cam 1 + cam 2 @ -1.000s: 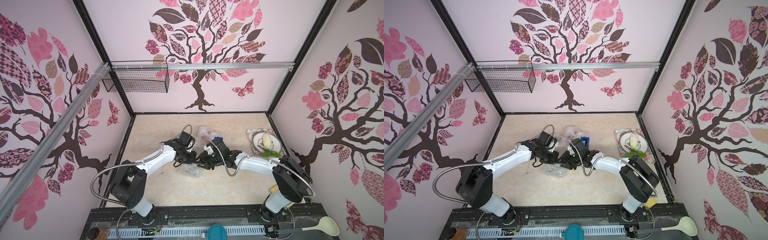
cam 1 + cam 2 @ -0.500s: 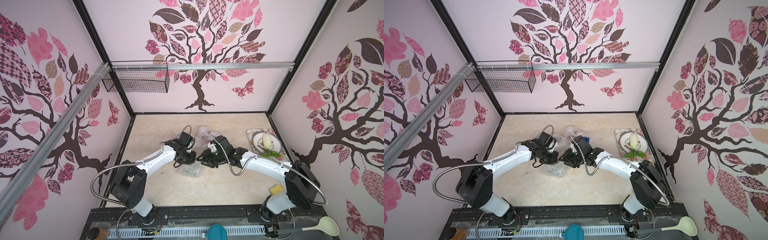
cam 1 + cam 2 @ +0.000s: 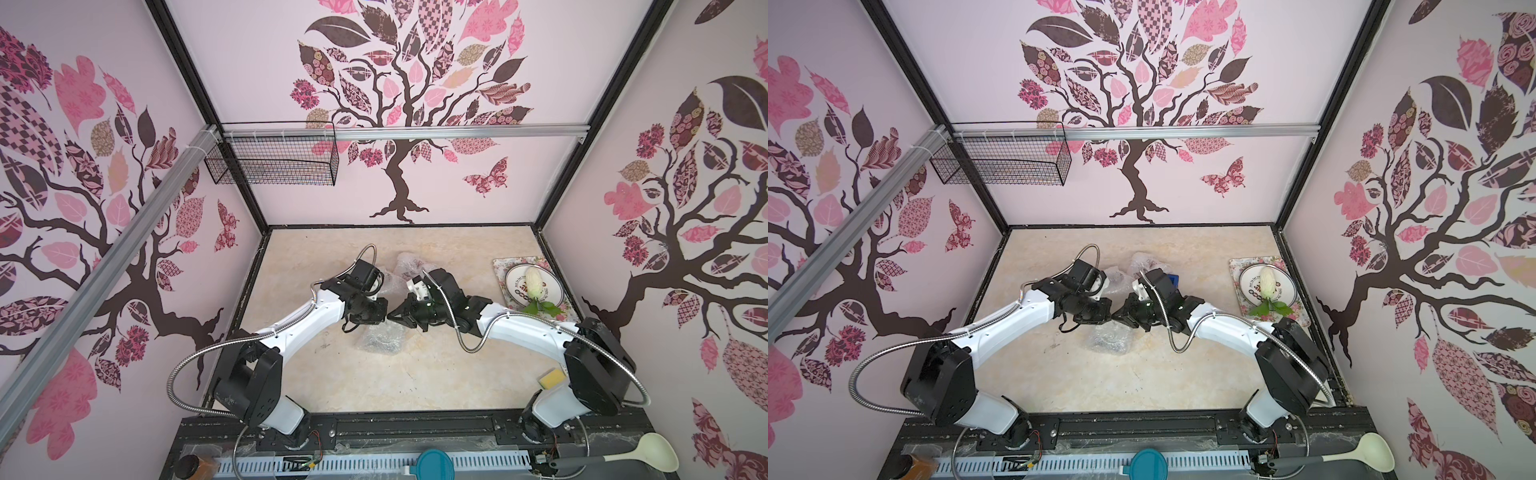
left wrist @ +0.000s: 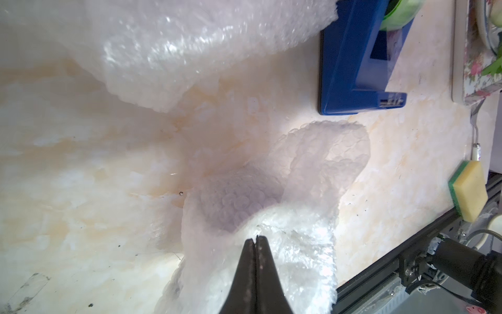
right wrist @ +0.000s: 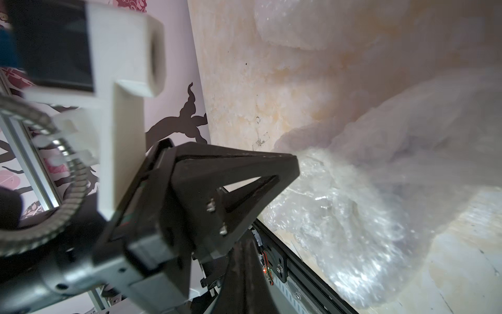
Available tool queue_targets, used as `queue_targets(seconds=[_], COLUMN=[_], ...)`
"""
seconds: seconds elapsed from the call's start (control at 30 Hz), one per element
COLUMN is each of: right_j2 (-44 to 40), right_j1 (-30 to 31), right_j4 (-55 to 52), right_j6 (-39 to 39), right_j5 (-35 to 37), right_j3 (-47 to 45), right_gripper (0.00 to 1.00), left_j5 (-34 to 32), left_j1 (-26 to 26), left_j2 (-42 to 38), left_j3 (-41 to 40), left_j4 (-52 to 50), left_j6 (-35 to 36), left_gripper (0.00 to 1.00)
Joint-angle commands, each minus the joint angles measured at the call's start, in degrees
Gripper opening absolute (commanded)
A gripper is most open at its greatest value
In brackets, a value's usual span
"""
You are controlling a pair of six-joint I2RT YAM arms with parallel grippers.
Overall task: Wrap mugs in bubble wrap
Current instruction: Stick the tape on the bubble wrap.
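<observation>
A crumpled bundle of bubble wrap (image 3: 380, 338) lies mid-table in both top views. My left gripper (image 4: 256, 239) is shut on a bunched fold of this bubble wrap (image 4: 298, 244). A pale lavender shape (image 4: 236, 201), perhaps a mug, shows through the wrap; no mug is bare. My right gripper (image 5: 244, 246) is shut, its tip just beside the left gripper's fingers (image 5: 244, 185), with nothing seen between its jaws. In a top view the left gripper (image 3: 384, 317) and right gripper (image 3: 392, 318) meet tip to tip above the bundle. More wrapped bundles (image 3: 409, 266) lie behind.
A blue tape dispenser (image 4: 358, 62) stands beyond the bundles. A floral tray (image 3: 505, 266) with a plate (image 3: 515, 291) sits at the right wall. A yellow-green sponge (image 3: 552, 379) lies by the right arm's base. A wire basket (image 3: 274, 162) hangs on the back rail.
My right gripper has swung back in against the left gripper's tip and its jaws have closed. The left gripper has held its grip while moving a little to the left and back.
</observation>
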Motion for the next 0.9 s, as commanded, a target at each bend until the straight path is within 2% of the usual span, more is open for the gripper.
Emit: queue_targets(seconds=[0.0,0.47,0.57,0.73,0.87], right_j2=[2.7,10.3,12.4,14.9,13.8], right_j1=[0.4,0.5,0.5,0.8,0.9], right_j4=[2.3,2.4,2.6,-5.1,-8.1], right_j6=[0.6,-0.8,-1.3,-4.8,-6.7], right_j5=[-1.8,-2.0,-1.1,3.0,4.7], right_j3=[0.6,0.5,1.0,5.3,7.5], right_gripper=[0.0,0.0,0.0,0.0,0.0], left_j5=[-1.3,-3.5,-3.8,-4.0,-5.3], left_j1=[0.2,3.3,3.9,4.7,5.5], left_j2=[-1.0,-6.2,-8.7,-12.5,-14.7], left_j3=[2.3,7.5,6.6,3.1,1.6], left_j4=[-0.2,-4.5,-5.2,-5.1,-6.3], left_j6=[-0.3,-1.5,-1.7,-2.1,-2.1], left_gripper=[0.0,0.0,0.0,0.0,0.0])
